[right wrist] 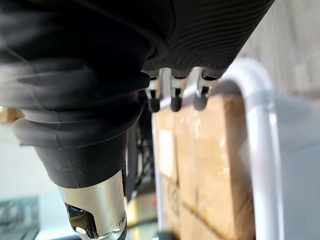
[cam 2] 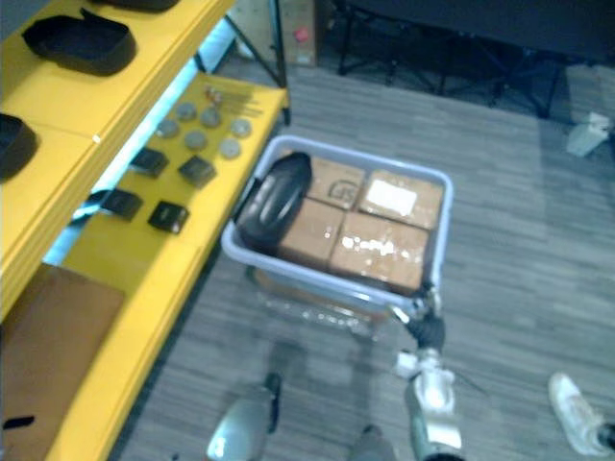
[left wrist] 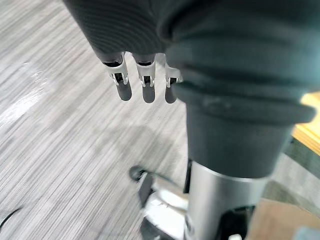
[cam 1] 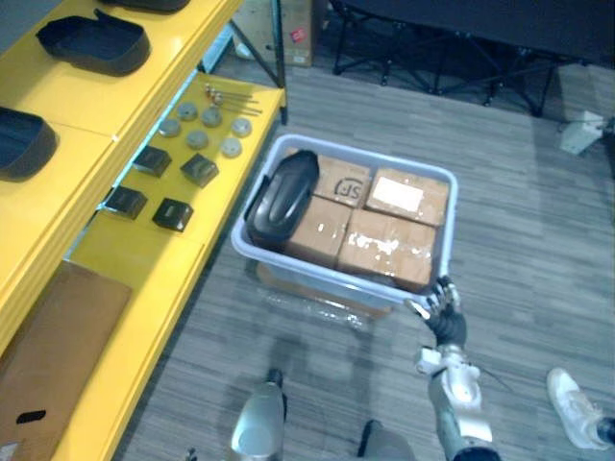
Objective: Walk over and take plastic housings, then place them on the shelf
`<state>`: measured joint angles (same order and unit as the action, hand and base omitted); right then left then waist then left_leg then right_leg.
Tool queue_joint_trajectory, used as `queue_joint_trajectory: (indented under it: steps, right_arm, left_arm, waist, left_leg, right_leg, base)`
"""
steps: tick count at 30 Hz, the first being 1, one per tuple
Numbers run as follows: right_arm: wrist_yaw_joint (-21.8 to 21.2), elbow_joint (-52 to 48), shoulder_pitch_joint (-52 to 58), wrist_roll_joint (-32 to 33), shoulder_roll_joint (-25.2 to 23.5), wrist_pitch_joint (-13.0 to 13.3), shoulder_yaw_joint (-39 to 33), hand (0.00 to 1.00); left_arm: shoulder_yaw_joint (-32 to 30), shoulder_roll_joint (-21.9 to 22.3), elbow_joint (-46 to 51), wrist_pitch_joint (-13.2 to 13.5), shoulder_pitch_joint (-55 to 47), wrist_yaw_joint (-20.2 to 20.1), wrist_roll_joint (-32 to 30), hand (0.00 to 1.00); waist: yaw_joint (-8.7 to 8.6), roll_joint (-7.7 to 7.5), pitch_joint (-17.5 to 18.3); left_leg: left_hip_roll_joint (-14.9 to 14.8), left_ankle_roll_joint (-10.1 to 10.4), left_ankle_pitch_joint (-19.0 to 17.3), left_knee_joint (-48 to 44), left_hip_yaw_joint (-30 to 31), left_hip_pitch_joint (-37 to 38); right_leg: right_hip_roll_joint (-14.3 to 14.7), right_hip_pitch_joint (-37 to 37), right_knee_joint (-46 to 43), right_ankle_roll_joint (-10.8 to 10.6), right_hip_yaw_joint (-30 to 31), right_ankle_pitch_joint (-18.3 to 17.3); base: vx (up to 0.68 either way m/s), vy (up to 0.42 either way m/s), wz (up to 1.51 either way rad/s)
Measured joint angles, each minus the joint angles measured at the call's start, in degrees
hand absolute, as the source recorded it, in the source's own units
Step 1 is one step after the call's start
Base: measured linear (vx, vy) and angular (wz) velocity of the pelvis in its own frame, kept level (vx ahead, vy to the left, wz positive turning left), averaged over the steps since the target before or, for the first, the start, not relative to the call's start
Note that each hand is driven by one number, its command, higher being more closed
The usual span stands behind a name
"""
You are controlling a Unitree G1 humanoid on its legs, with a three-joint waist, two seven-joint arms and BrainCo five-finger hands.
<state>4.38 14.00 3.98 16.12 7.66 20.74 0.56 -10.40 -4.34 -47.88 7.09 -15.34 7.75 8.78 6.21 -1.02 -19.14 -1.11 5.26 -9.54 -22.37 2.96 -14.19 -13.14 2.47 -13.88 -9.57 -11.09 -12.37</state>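
A housing (cam 1: 283, 192) is seen waiting in the centre-frame bin (cam 1: 327, 279), the right hand (cam 1: 445, 309) poised at its lower-right corner, the left hand (left wrist: 145, 87) idle, all fingers (right wrist: 173, 100) relaxed, empty.

Bright even light; glare on taped boxes (cam 1: 386, 246), pale sheen on floor (left wrist: 27, 104)

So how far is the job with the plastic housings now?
Done: several black housings lie on the yellow shelf. In hand: nothing; the right hand is open by the near corner of the grey bin, and the left hand hangs open over the floor. Left: one more housing lies in the bin beside the cardboard boxes, to be taken and put on the shelf.
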Motion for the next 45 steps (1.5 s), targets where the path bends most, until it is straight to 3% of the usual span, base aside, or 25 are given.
queue_joint_trajectory:
  steps: [1, 4, 8, 11, 12, 13, 16, 19, 23, 30, 33, 37, 41, 45]
  right_arm:
    - [-3.75, -3.76, 0.33, -0.03, 0.66, 1.04, 1.7, 0.0]
    - [-8.33, -13.16, 0.4, -1.03, 2.4, 4.08, 6.28, 0.0]
    - [-3.1, -18.37, -8.96, -1.04, 2.78, 5.0, 8.43, 0.0]
    - [4.87, -17.74, -18.53, 0.38, 2.79, 0.29, 6.84, 0.0]
    - [9.27, -16.6, -21.94, 1.33, 2.75, -1.91, 6.2, 0.0]
    - [12.44, -13.8, -25.38, 2.59, 2.71, -3.64, 4.94, 0.0]
    - [19.22, -1.71, -34.57, 3.87, 3.17, -8.13, -0.63, 0.0]
    - [22.55, 9.83, -41.75, 5.69, 6.12, -11.02, -4.31, 0.0]
    - [24.41, 26.71, -54.36, 10.05, 13.56, -13.27, -7.54, 0.0]
    - [27.0, 40.41, -62.98, 12.57, 21.39, -15.71, -7.74, 0.0]
    - [27.19, 44.3, -64.41, 12.89, 22.85, -17.4, -7.66, 0.0]
    - [29.56, 48.33, -66.81, 12.9, 25.76, -20.88, -7.6, 0.0]
    - [29.79, 50.88, -68.16, 14.93, 28.63, -22.66, -7.53, 0.0]
    - [29.37, 52.91, -70.26, 15.1, 30.85, -23.04, -6.53, 0.0]
  left_arm:
    - [0.06, -0.06, 0.29, 0.65, 0.99, 0.06, 0.48, 0.0]
    - [0.73, -0.37, 2.68, 1.99, 3.21, 0.63, 2.64, 0.0]
    - [2.76, -2.47, 4.6, 2.61, 5.15, 1.58, 2.68, 0.0]
    - [3.29, -2.46, 4.93, 1.67, 6.92, 2.29, 2.65, 0.0]
    - [3.7, -2.46, 5.23, 1.01, 6.95, 2.3, 2.63, 0.0]
    - [4.04, -2.4, 5.23, 0.3, 6.95, 2.29, 2.55, 0.0]
    - [4.3, -2.15, 5.15, -0.06, 6.97, 2.21, 2.47, 0.0]
    - [4.3, -1.49, 4.17, -0.01, 6.98, 2.09, 2.39, 0.0]
    - [4.2, -1.44, 1.88, 0.84, 7.15, 0.42, 2.57, 0.0]
    - [4.52, -0.31, -1.38, 3.03, 7.52, -2.13, 4.91, 0.0]
    - [5.26, 0.64, -2.9, 4.96, 7.61, -2.45, 7.21, 0.0]
    - [6.07, 0.65, -3.05, 5.43, 7.62, -3.03, 9.0, 0.0]
    - [6.74, 0.96, -4.04, 6.84, 7.68, -3.74, 9.61, 0.0]
    - [7.25, 2.38, -5.34, 7.36, 8.81, -4.4, 11.64, 0.0]
  waist:
    - [-0.56, -0.04, -0.32]
    - [-0.71, -1.3, -1.38]
    - [-0.03, -2.6, -4.0]
    - [2.05, -2.35, -5.85]
    - [2.82, -2.15, -6.47]
    - [2.83, -1.87, -6.89]
    - [3.73, -1.39, -7.79]
    - [5.31, -0.46, -8.39]
    - [8.29, 1.48, -9.53]
    - [12.21, 3.65, -10.69]
    - [12.98, 4.32, -11.01]
    - [14.27, 4.6, -11.02]
    - [15.2, 4.72, -11.0]
    - [16.12, 6.98, -11.32]
  left_leg:
    - [-0.02, 0.0, 0.0, 0.13, 0.75, -0.08]
    - [-0.16, -0.27, 0.76, 1.16, 1.83, -0.34]
    - [0.06, -0.34, 1.97, 1.85, 3.91, -1.29]
    - [0.44, -0.64, 2.68, 1.81, 4.65, -1.94]
    - [0.71, -0.73, 2.98, 1.8, 4.99, -2.07]
    - [1.02, -0.74, 3.41, 1.78, 5.93, -2.58]
    - [1.59, -0.48, 4.59, 1.8, 7.78, -4.63]
    - [1.71, -0.33, 5.47, 1.88, 9.37, -6.01]
    - [1.97, 0.13, 7.84, 3.2, 12.27, -8.06]
    - [2.13, 0.79, 11.52, 7.15, 15.15, -10.36]
    - [2.32, 1.06, 12.61, 8.06, 16.11, -11.25]
    - [2.29, 1.52, 13.09, 8.19, 17.12, -12.33]
    - [2.4, 1.73, 13.5, 8.74, 17.82, -12.47]
    - [2.39, 2.16, 14.07, 8.86, 18.61, -13.98]
  right_leg:
    - [0.46, 0.24, 0.07, 0.04, -0.36, 0.1]
    - [0.95, 0.08, 0.01, 0.34, -1.66, 0.29]
    - [1.24, -0.46, -0.8, 1.24, -2.78, 1.07]
    - [0.93, -0.96, -1.65, 1.42, -3.0, 1.2]
    - [0.86, -0.9, -1.66, 1.42, -3.09, 1.2]
    - [0.88, -0.79, -1.68, 1.43, -3.36, 1.2]
    - [1.3, -1.56, -1.66, 1.44, -5.31, 1.19]
    - [1.67, -2.11, -1.64, 1.45, -6.54, 1.17]
    - [2.21, -3.08, -1.7, 1.58, -9.61, 1.09]
    - [2.13, -5.96, -2.93, 2.17, -12.74, 0.64]
    - [1.99, -7.25, -4.41, 2.35, -14.03, -0.04]
    - [1.79, -8.52, -5.94, 2.47, -15.04, -1.09]
    - [1.55, -8.96, -6.98, 2.52, -15.67, -1.86]
    - [1.42, -10.85, -8.73, 2.75, -15.91, -2.55]
  base:
    - [-0.02, -0.029, 0.07]
    - [-0.05, -0.037, 0.14]
    - [-0.09, 0.003, 0.23]
    - [-0.1, 0.027, 0.16]
    - [-0.08, 0.019, 0.22]
    - [-0.08, 0.015, 0.29]
    - [-0.08, -0.01, 0.35]
    - [-0.07, -0.03, 0.24]
    - [-0.05, -0.057, 0.35]
    - [-0.04, -0.04, 0.22]
    - [-0.04, -0.034, 0.17]
    - [-0.03, -0.03, 0.12]
    - [-0.03, -0.041, 0.09]
    - [-0.02, -0.018, 0.06]
